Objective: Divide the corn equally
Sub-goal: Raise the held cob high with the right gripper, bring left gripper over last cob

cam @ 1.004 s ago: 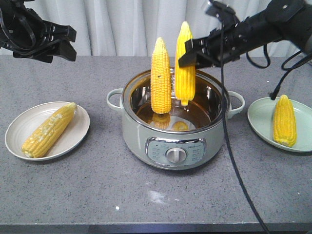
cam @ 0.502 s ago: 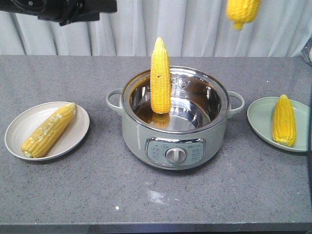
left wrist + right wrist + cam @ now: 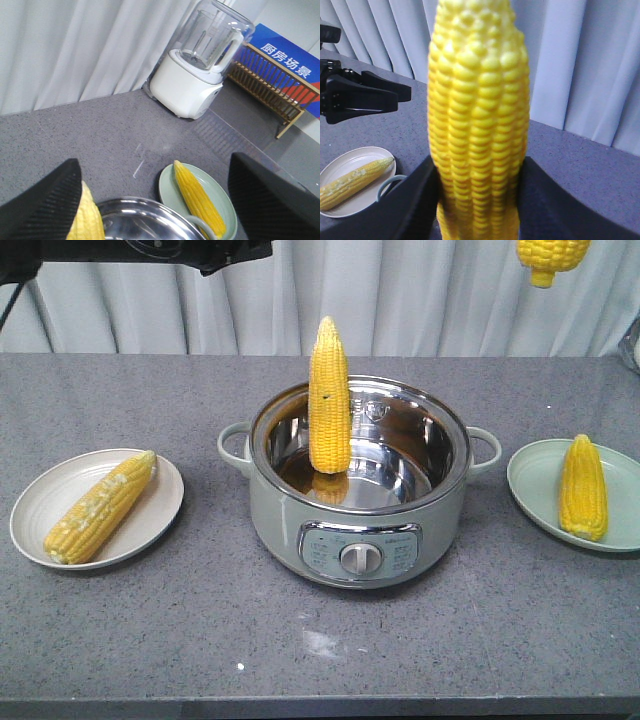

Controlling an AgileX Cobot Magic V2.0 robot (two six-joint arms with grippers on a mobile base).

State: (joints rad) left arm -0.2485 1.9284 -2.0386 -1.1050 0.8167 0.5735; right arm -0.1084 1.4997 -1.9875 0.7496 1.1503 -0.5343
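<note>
One corn cob (image 3: 329,400) stands upright inside the pale green electric pot (image 3: 358,530) at the table's middle. A second cob (image 3: 100,507) lies on the white plate (image 3: 40,495) at the left. A third cob (image 3: 583,487) lies on the green plate (image 3: 530,480) at the right. My right gripper (image 3: 477,200) is shut on another cob (image 3: 479,115), held high; only its lower end (image 3: 551,255) shows at the top right of the front view. My left gripper (image 3: 155,200) hangs open and empty above the pot's left side, its arm (image 3: 150,248) along the top edge.
A white blender (image 3: 200,60) and a wooden dish rack (image 3: 270,82) stand at the back right, beyond the green plate (image 3: 225,207). A pale curtain (image 3: 400,290) closes off the back. The table's front edge (image 3: 320,705) runs along the bottom of the front view.
My right gripper has lifted its cob out of the pot, up and to the right, almost out of the front view. The left arm has risen and shifted right along the top edge.
</note>
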